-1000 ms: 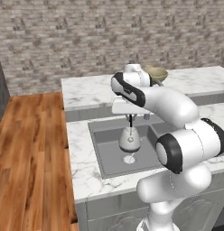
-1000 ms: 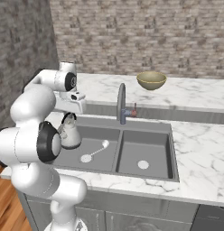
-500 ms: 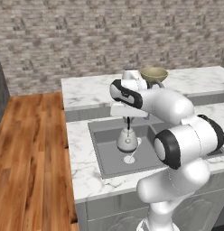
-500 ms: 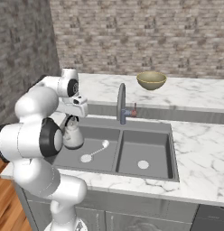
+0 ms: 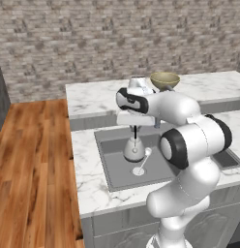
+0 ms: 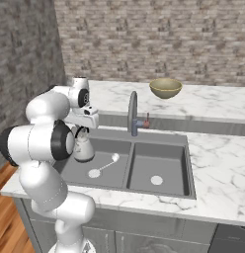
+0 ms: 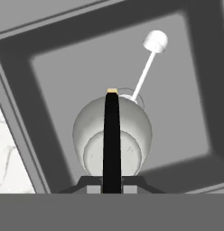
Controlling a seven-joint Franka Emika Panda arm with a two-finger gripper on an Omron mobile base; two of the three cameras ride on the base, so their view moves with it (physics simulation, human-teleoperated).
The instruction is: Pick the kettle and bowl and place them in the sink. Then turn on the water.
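The claw [image 5: 135,130] is closed on the black handle of the kettle [image 5: 134,150], which hangs directly beneath it inside the sink's [image 5: 108,169] left basin. The bowl [image 5: 164,80] sits on the tabletop [image 5: 93,94] behind the sink.

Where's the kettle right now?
The kettle hangs in the sink's left basin, beside a white ladle, with the gripper over its black handle; the bowl waits on the back counter.
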